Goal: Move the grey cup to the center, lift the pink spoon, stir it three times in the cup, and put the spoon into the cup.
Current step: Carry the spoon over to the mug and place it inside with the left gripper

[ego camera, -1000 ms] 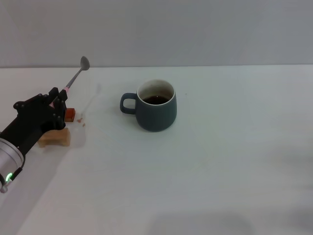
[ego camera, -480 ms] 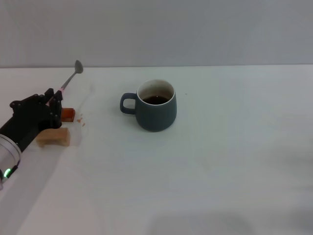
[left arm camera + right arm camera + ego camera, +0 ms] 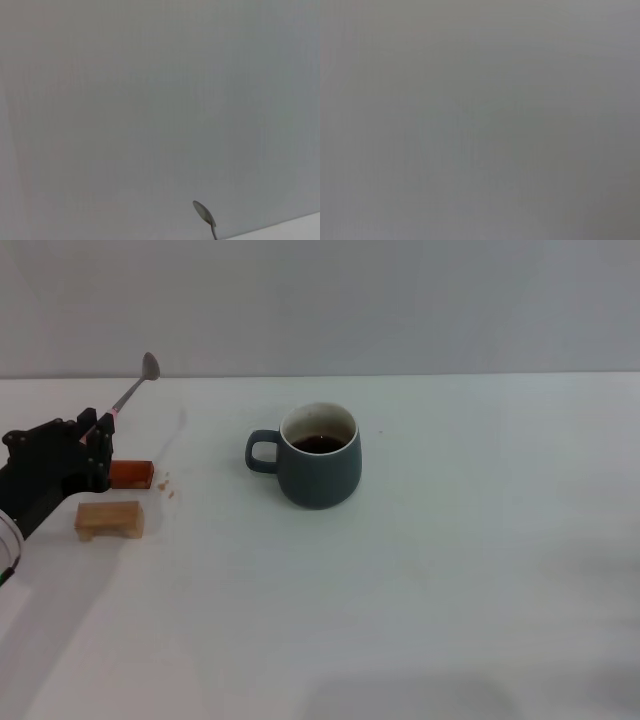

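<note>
At about nine o'clock on the white table (image 3: 430,590), the left gripper (image 3: 98,435) hangs above the surface, clenched on the pink end of the spoon (image 3: 134,390); the spoon slants up and away toward one o'clock, its metal bowl highest and clear of everything; the left wrist view catches only that bowl (image 3: 202,213) against a plain grey wall; just beneath the gripper lie two small blocks, a red-brown block (image 3: 131,474) partly hidden behind the black fingers and a tan wooden block (image 3: 110,519) nearer the robot, the two close but apart; a few reddish crumbs (image 3: 166,485) sit beside the red-brown one; further right, near the table's middle, stands one blue-grey cup (image 3: 318,460), upright, handle pointing to nine o'clock, dark liquid inside; bare table lies between cup and blocks; one spoon, one cup, two blocks; the right gripper is out of sight, and its wrist view shows only flat grey
</note>
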Motion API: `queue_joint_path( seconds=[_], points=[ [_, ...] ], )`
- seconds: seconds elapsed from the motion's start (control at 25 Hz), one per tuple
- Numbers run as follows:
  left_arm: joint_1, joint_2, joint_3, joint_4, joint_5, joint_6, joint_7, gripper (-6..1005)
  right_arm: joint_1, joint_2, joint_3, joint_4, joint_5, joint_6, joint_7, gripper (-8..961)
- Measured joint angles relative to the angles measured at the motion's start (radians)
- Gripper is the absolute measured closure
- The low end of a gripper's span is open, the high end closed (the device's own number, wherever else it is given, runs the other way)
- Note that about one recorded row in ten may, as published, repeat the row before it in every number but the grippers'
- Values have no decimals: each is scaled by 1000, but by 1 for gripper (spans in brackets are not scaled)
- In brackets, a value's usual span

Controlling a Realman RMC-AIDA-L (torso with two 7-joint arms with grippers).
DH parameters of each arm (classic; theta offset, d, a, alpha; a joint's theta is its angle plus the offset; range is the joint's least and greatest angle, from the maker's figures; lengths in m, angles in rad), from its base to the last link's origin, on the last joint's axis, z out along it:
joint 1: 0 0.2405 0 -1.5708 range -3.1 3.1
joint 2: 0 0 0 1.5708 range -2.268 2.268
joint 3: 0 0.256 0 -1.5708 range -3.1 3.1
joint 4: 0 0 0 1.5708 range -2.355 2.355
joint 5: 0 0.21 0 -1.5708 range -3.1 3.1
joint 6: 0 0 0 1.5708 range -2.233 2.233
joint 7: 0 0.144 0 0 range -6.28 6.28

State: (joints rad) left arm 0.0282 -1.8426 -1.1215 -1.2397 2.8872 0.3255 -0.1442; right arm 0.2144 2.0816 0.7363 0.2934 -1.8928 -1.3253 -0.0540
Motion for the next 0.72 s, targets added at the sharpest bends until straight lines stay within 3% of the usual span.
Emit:
queue_joint_path(
  seconds=[0.2, 0.72],
  points=[
    [3, 19, 1, -50, 0, -58, 4, 864, 0, 0, 0, 3, 0, 0, 0, 954],
    [1, 28, -6, -166, 0, -210, 77, 864, 5, 0, 0, 0, 0, 0, 0, 954]
  ],
)
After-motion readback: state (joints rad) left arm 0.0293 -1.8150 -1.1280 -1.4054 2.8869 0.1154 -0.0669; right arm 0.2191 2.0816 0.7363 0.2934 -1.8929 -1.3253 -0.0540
